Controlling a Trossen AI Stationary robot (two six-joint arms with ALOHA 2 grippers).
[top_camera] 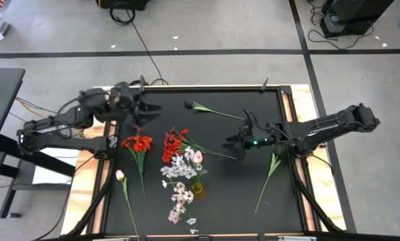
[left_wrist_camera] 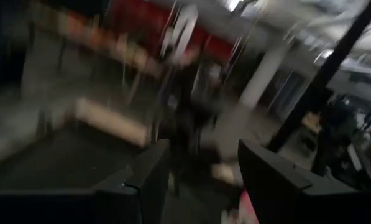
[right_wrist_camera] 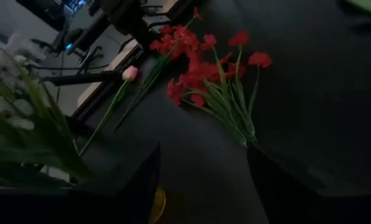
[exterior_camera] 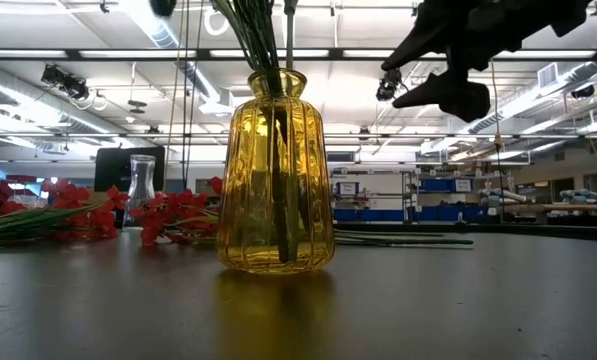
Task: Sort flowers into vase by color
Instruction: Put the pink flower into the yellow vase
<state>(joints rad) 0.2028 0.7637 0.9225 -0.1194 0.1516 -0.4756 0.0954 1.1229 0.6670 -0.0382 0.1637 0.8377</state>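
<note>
A yellow glass vase (exterior_camera: 278, 180) stands near the table's front, holding green stems with white-lilac sprays (top_camera: 181, 167). Two bunches of red flowers (top_camera: 139, 144) (top_camera: 173, 144) lie on the black mat behind it. A pink tulip (top_camera: 119, 175) lies on the mat at the front left. My right gripper (top_camera: 234, 144) hovers open above the mat, right of the red flowers (right_wrist_camera: 204, 68), with nothing between its fingers. My left gripper (top_camera: 145, 107) is raised at the far left, open (left_wrist_camera: 197, 180) and holding nothing.
A green stem with a black flower head lies at the far middle (top_camera: 210, 110) and a bare green leafy stem at the right (top_camera: 270, 174). A small clear glass vase (exterior_camera: 141, 190) stands at the back left. Bare black mat (top_camera: 240, 194) lies in front of my right gripper.
</note>
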